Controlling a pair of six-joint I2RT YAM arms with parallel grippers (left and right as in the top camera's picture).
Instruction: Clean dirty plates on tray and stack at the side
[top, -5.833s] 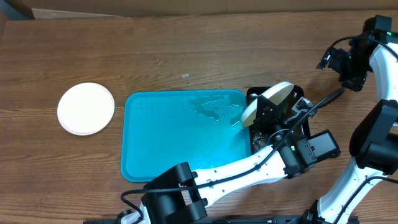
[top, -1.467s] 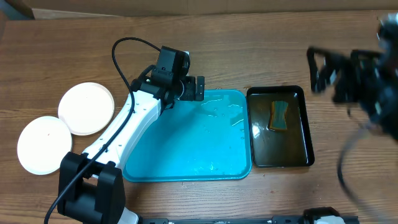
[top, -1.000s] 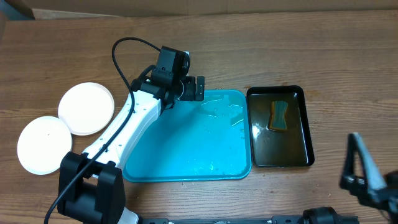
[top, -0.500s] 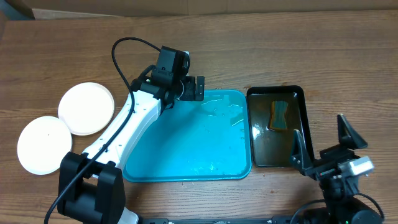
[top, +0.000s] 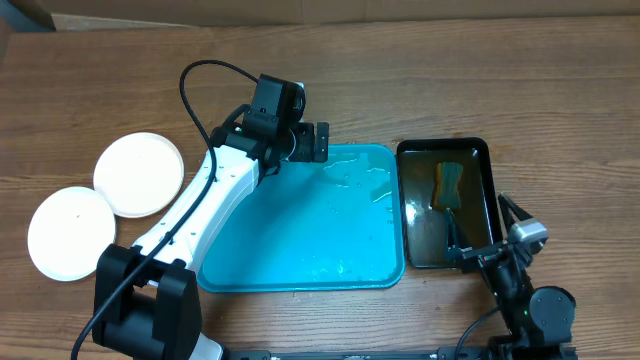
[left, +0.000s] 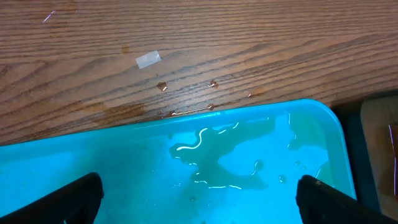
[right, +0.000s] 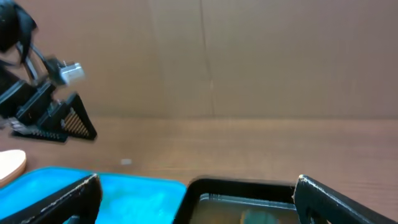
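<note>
Right gripper: lower right of the overhead frame, at the near right corner of the black tray. We see its fingers spread wide, with nothing between them.
Black tray: right of centre, just beside the right rim of the turquoise tray. Brownish liquid lies in it.
Sponge: in the upper half of the black tray, sitting in the liquid.
Tray: centre of the overhead frame, flat on the table.
Water: a shallow puddle on the tray's upper right part.
Lower plate: white, on the table at the far left of the frame, off the tray.
Upper plate: white, on the table near the tray's left rim. Its edge meets the lower plate's edge. We cannot tell whether it is one plate or a stack.
Left gripper: above the tray's upper left rim, pointing mostly down. Its fingers are wide apart and hold nothing.
Table: brown wood grain. A small pale scrap and a few droplets lie just beyond the tray's far rim.
Cardboard wall: behind the table in the right wrist view.
</note>
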